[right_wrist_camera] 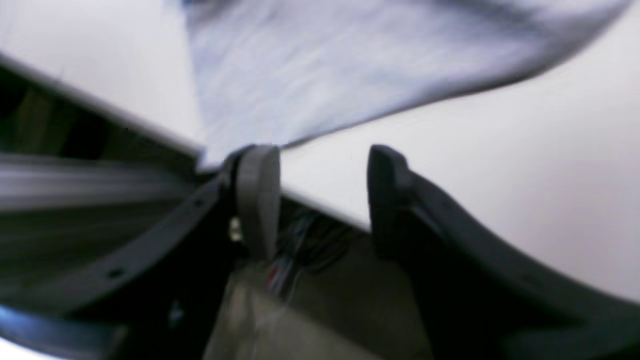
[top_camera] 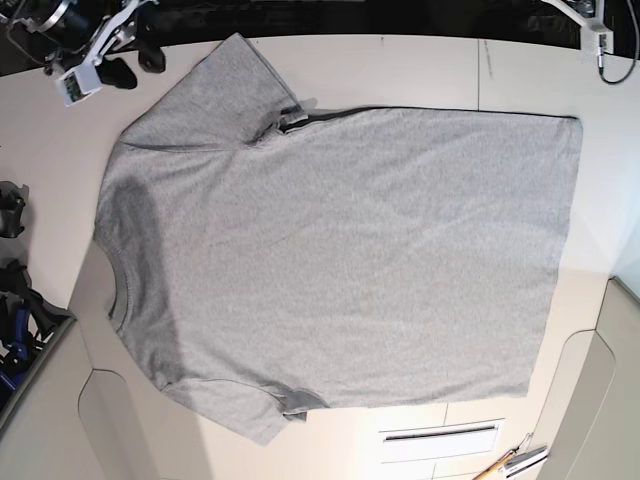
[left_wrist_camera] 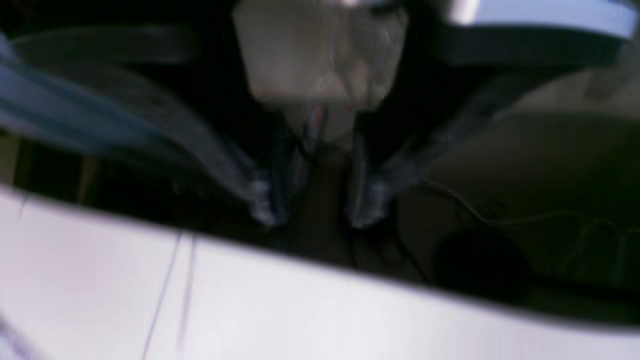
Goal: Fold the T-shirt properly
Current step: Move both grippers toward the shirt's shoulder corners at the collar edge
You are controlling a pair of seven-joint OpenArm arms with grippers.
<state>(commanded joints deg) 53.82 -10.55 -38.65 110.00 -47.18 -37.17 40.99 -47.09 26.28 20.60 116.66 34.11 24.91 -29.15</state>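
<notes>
The heather-grey T-shirt (top_camera: 340,260) lies spread flat on the white table (top_camera: 400,70), collar (top_camera: 115,290) to the left and hem to the right, plain side up with no lettering showing. My right gripper (top_camera: 130,55) is at the far left corner beside the upper sleeve (top_camera: 230,90). In the right wrist view it (right_wrist_camera: 322,195) is open and empty at the table edge, with a sleeve corner of the T-shirt (right_wrist_camera: 320,65) just beyond one finger. My left gripper (left_wrist_camera: 317,205) is blurred, fingers apart, empty, off the table edge; it shows at the far right corner (top_camera: 600,40).
Black clutter (top_camera: 12,290) lies off the table's left edge. A small tool (top_camera: 515,462) lies at the bottom right, beside a white slotted panel (top_camera: 440,435). The table edge (left_wrist_camera: 320,270) runs below the left gripper, with dark floor and cables beyond.
</notes>
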